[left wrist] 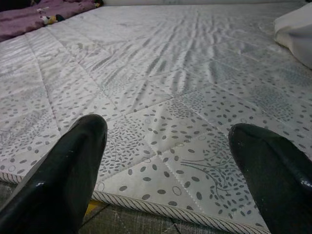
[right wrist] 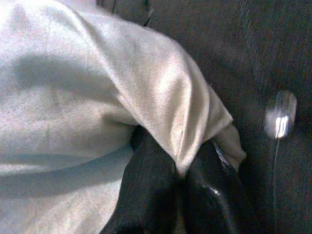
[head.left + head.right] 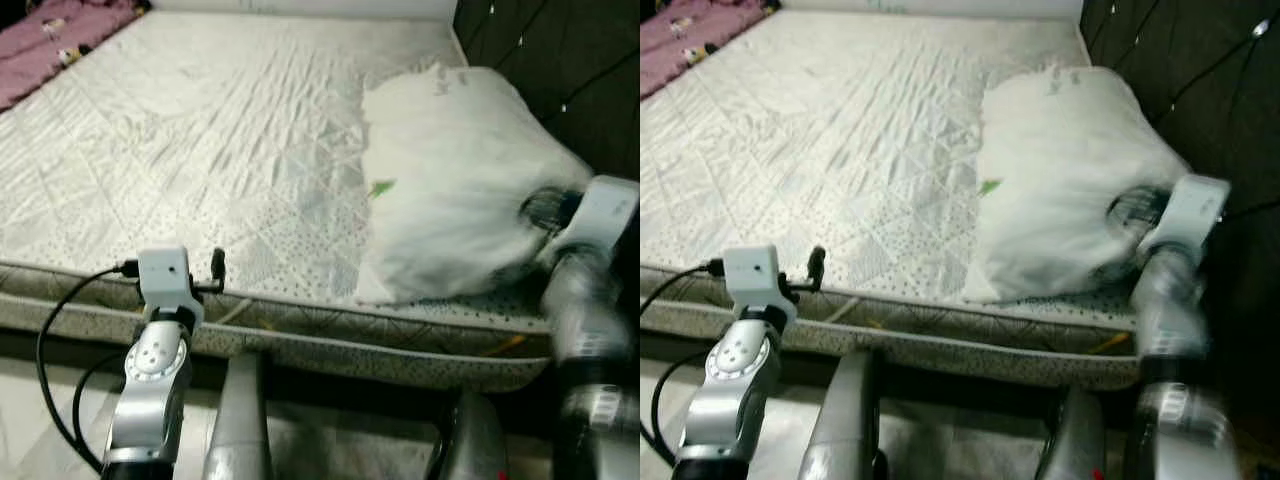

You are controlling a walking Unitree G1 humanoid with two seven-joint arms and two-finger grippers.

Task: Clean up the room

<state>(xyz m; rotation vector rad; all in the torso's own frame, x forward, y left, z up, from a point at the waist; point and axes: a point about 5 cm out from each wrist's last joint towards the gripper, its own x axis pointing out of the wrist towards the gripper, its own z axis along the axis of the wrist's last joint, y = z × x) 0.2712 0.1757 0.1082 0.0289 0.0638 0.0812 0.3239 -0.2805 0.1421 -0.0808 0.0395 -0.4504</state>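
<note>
A white pillow (image 3: 460, 180) lies on the right side of the quilted mattress (image 3: 200, 150), close to the dark headboard (image 3: 560, 70). My right gripper (image 2: 180, 180) is shut on a fold at the pillow's (image 2: 73, 97) near right corner; its fingers (image 2: 146, 190) pinch the cloth. The right arm looks blurred at the pillow's edge (image 3: 1140, 215). My left gripper (image 1: 165, 161) is open and hovers just above the mattress's near edge (image 1: 161, 209), nothing between its fingers (image 1: 63, 170).
A purple blanket (image 3: 50, 45) with cartoon figures printed on it lies at the far left of the bed. The tufted dark headboard (image 3: 1200, 90) runs along the right. The mattress's piped front edge (image 3: 330, 335) crosses below my arms.
</note>
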